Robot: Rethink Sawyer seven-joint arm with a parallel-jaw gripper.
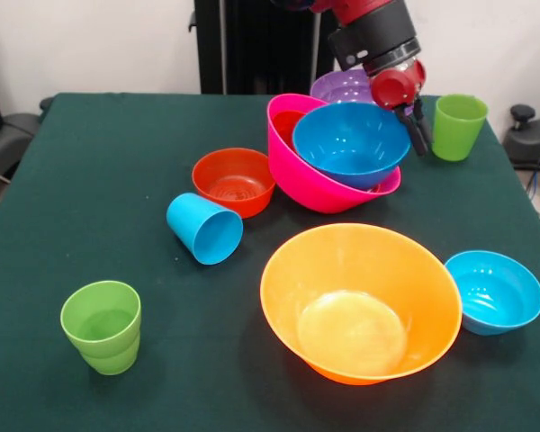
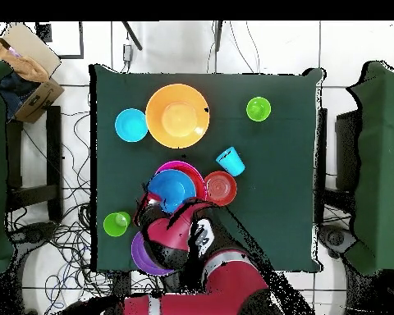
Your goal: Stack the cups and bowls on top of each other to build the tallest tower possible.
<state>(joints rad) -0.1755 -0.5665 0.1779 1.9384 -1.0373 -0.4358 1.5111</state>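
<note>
Front view, blue bowl (image 1: 351, 142) tilted in pink bowl (image 1: 292, 166)

The arm (image 1: 369, 27) is red and black. In the front view its last link shows a bright red top, then a thick black cylindrical collar with a thin pale ring at its lower rim. Below that sits a rounded, glossy red housing (image 1: 398, 85). The hand (image 1: 418, 129) is slim and dark, hanging from that red housing. From overhead the arm (image 2: 208, 271) reads as bulky dark-red shells joined by black sections, with a pale grey band (image 2: 225, 261) across one joint.
</note>
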